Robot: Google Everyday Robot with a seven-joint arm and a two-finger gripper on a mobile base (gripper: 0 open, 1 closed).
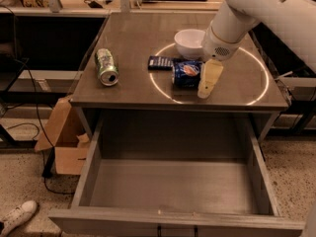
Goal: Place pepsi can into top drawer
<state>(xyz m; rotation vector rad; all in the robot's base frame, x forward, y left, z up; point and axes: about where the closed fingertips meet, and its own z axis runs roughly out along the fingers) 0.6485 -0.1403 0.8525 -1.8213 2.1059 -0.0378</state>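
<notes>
Pepsi can (186, 74) dark blue, red-white patch; cream tool (205, 85) beside it; top drawer (173, 186) grey.

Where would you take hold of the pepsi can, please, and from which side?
Probably around its mid-body, coming from above: the can lies on its side, with the packet and the bowl close behind it. The gripper hangs right beside the can.

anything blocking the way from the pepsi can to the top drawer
Nothing visible does. The pepsi can lies on the tabletop with the gripper right beside it, and the top drawer stands open below the front edge.
</notes>
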